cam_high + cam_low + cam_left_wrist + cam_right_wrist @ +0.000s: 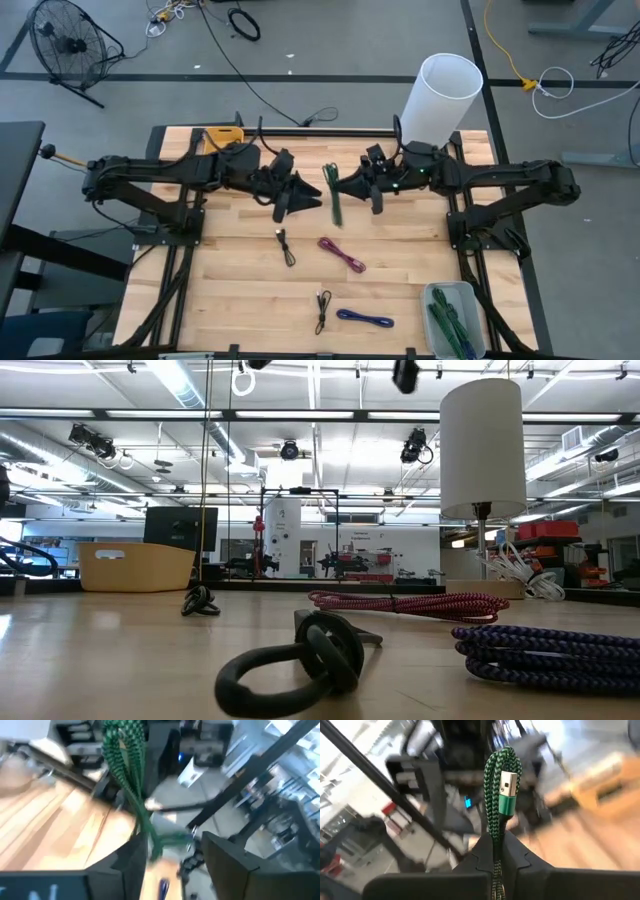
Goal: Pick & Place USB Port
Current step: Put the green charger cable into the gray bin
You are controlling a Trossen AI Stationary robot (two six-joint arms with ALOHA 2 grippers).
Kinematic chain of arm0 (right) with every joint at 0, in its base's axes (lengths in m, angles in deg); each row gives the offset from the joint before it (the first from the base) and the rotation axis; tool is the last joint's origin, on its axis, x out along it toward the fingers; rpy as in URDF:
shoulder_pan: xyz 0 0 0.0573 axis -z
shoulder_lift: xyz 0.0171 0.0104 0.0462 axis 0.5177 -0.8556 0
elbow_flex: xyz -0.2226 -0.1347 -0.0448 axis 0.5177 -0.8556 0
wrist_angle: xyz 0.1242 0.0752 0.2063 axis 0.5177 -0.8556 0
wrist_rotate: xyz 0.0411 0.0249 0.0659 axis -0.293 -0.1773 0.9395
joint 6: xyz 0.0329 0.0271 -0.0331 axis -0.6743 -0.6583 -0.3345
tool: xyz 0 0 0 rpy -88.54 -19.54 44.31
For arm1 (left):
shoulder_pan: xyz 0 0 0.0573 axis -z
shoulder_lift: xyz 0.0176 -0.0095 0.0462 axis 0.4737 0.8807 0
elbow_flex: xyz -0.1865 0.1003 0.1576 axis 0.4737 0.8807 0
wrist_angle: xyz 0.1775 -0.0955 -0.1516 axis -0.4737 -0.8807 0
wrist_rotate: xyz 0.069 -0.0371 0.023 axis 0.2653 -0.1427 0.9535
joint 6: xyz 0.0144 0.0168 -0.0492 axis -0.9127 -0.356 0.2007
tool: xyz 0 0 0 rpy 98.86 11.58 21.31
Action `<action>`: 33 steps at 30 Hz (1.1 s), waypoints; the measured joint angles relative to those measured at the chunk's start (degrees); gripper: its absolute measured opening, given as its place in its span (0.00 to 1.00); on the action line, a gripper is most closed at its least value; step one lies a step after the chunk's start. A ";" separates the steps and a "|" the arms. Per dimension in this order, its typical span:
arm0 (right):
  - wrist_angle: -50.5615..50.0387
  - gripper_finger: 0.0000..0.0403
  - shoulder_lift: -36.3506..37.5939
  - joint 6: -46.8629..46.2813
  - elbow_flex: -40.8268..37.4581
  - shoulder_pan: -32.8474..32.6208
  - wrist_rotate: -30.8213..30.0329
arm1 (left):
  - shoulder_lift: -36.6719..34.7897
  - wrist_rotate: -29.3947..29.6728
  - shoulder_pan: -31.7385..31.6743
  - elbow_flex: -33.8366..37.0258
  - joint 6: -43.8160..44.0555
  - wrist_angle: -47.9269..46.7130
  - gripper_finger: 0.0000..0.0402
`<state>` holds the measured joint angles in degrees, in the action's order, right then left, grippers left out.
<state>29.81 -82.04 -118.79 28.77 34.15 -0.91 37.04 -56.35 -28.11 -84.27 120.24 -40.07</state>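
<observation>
Nearest the low camera, a coiled black cable (pixel 295 660) lies on the wooden tabletop (pixel 100 650), its far end hidden behind its own loop. Beside it, a purple braided cable (pixel 545 650) is cut off at the picture's edge, and a red braided cable (pixel 410 602) lies behind. No writing can be read anywhere.

A green braided USB cable (pixel 501 785) is clamped between the jaws of the right gripper (pixel 345 186), its silver plug (pixel 507 784) folded against the loop above the jaws. Seen from above, the cable (pixel 333 192) hangs over the tabletop's rear middle, between both arms. The left gripper (pixel 310 196) is just beside it; its jaws are parted.

A clear bin (pixel 452 318) of more green cables sits at the front right corner.
</observation>
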 joint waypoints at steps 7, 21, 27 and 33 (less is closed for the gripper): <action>-24.81 0.01 9.13 -9.52 -0.06 -5.04 2.71 | -3.21 0.62 0.00 0.03 -0.83 -11.17 0.54; -57.51 0.01 17.11 -54.45 -0.05 -29.31 10.70 | -3.31 0.81 -0.02 0.05 -1.29 -14.44 0.51; -61.05 0.01 15.64 -69.15 -0.05 -38.60 11.16 | -3.31 0.79 0.07 0.07 -1.47 -14.44 0.51; -70.36 0.01 11.60 -75.21 -0.05 -43.56 13.98 | -3.31 0.79 0.07 0.07 -2.28 -14.44 0.51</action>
<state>-40.55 -70.44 -194.00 28.72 -9.41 13.08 33.73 -55.57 -28.04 -84.20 117.96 -54.52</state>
